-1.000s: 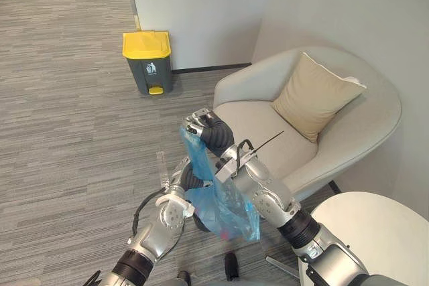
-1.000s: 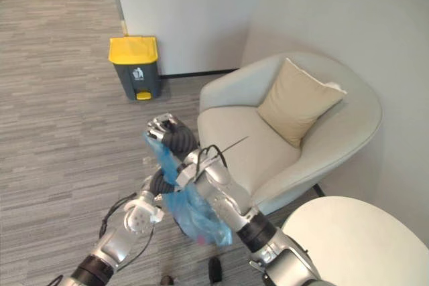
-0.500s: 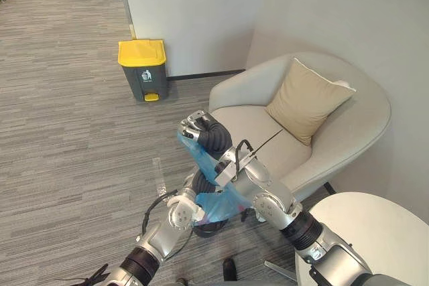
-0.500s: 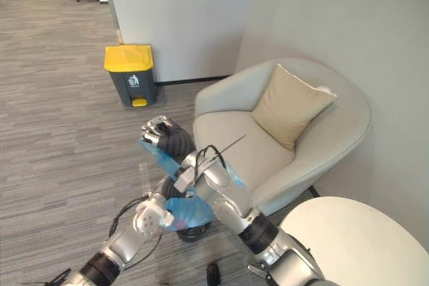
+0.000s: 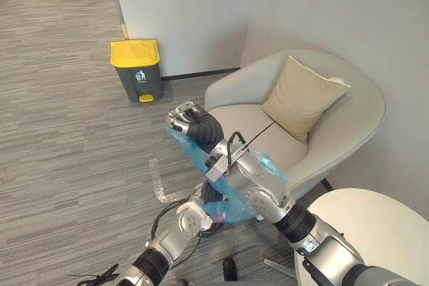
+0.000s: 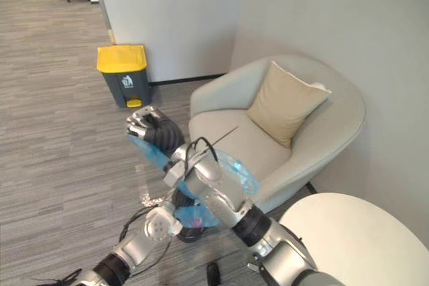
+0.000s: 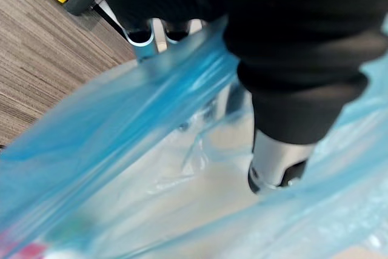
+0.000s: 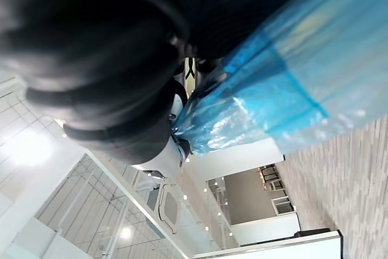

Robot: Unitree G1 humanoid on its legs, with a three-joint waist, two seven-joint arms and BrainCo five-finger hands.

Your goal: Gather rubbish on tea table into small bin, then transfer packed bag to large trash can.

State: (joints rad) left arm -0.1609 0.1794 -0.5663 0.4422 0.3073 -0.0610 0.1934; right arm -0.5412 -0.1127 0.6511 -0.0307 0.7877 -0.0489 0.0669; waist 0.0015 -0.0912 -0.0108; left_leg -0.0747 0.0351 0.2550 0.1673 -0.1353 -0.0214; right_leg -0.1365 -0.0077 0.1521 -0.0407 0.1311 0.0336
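- Down went the left hand [image 7: 285, 89] since a second ago: it was beside the middle of the bag, and now it sits low, against the bag's bottom part.
- Up high, the right hand [image 5: 188, 117] is clenched tight round the bunched top of the thin see-through blue plastic bag [image 5: 236, 207].
- The bag hangs in the air from that hand, in front of the pale round armchair [image 5: 348, 118]. Something pink shows near its bottom.
- The left hand is not yet gripping the bag, but is closing on it.
- I think the bag is packed, and the step now is getting the left hand to grip it too.
- The grey trash can with the yellow lid [image 5: 137, 68] stands by the wall, well apart from the bag.
- Its lid is down, so next the robot must go there and get the lid up before letting go.
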